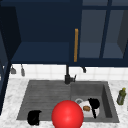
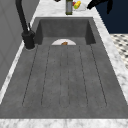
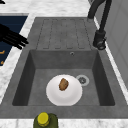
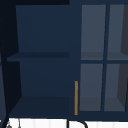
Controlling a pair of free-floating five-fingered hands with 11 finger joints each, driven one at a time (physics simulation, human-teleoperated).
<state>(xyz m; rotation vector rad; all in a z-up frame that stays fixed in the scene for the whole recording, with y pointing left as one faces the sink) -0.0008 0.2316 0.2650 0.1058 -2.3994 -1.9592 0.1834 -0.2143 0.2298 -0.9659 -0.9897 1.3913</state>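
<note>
Red ball (image 1: 67, 114) fronts the sink; right hand (image 1: 93, 104), fingers straight and released, hovers in front of the basin

2 plates (image 3: 64, 96), some food bits (image 3: 63, 84), 1 bottle (image 1: 121, 96), 1 red ball (image 1: 67, 115), 2 robot hands (image 1: 34, 117).

The ribbed drainboard (image 2: 65, 75) on the left of the sink lies bare, so I have open room to sweep across it. In the basin (image 3: 37, 75) on the right, a white plate (image 3: 68, 96) with a brown morsel (image 3: 63, 84) covers much of the floor beside the drain (image 3: 82, 80). The black tap (image 1: 67, 75) stands at the far rim between them. An olive bottle (image 1: 121, 96) stands on the worktop (image 1: 10, 100) right of the basin.
</note>
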